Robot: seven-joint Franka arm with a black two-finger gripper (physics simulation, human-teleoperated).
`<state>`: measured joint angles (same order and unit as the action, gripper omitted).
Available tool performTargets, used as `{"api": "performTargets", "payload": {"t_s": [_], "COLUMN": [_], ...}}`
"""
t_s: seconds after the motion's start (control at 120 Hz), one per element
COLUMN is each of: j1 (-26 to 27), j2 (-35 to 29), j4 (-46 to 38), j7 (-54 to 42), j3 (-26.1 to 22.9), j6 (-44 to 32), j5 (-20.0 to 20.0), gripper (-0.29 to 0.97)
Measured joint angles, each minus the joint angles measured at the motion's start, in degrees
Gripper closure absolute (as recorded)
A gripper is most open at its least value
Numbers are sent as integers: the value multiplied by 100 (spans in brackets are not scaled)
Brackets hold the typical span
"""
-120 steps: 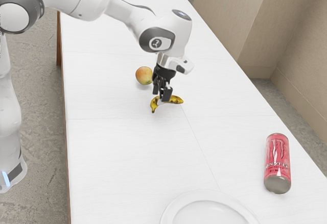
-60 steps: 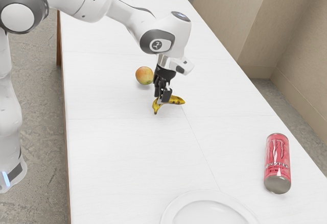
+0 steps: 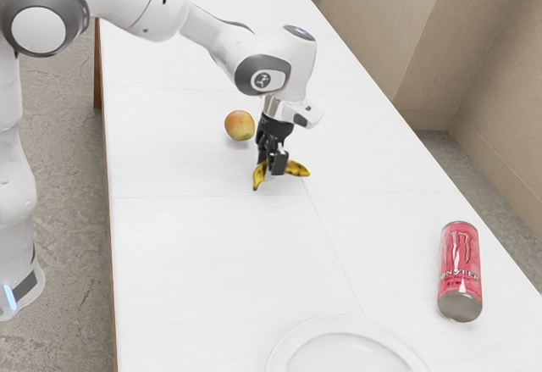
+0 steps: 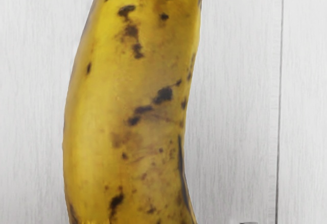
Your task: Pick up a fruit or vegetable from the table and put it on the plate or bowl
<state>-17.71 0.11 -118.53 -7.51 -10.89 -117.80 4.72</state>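
A spotted yellow banana [image 3: 295,169] lies near the middle of the white table [image 3: 203,253]. My black gripper [image 3: 273,165] comes straight down over its middle, and both fingers press its sides, so it is shut on the banana. In the wrist view the banana [image 4: 133,112] runs lengthwise right under my hand, with the table close behind it. An orange-yellow apple [image 3: 240,124] rests just beyond the banana toward the exterior view's left. The white plate [image 3: 292,345] sits at the table's near edge, well away from my gripper.
A red drink can [image 3: 460,270] lies on its side at the exterior view's right, near the table edge. Beige walls stand beyond the table on that side. Bare tabletop stretches between the banana and the plate.
My gripper has shifted slightly toward the exterior view's right, and the banana has moved a little with it. The apple, can and plate are where they were.
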Motion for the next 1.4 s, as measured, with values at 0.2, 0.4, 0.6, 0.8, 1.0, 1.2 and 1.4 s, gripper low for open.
{"api": "performTargets", "payload": {"t_s": [0.2, 0.4, 0.6, 0.8, 1.0, 1.2, 1.4], "j1": [-25, 457, 1809, 1844, 1845, 1980, 2079], "j2": [62, -636, -1343, -1545, -1384, -533, 174], "j4": [14, 47, 82, 271, 510, 1040, 1363], "j7": [-13, 68, 509, 1120, 1787, 2468, 3030], "j3": [14, -10, -833, -2281, -3304, -3720, -3717], "j6": [-122, -205, -238, -249, -250, -268, -392], "j5": [145, -221, -1595, -2403, -2704, -3329, -3859], "gripper": [49, 51, 53, 54, 53, 54, 57]}}
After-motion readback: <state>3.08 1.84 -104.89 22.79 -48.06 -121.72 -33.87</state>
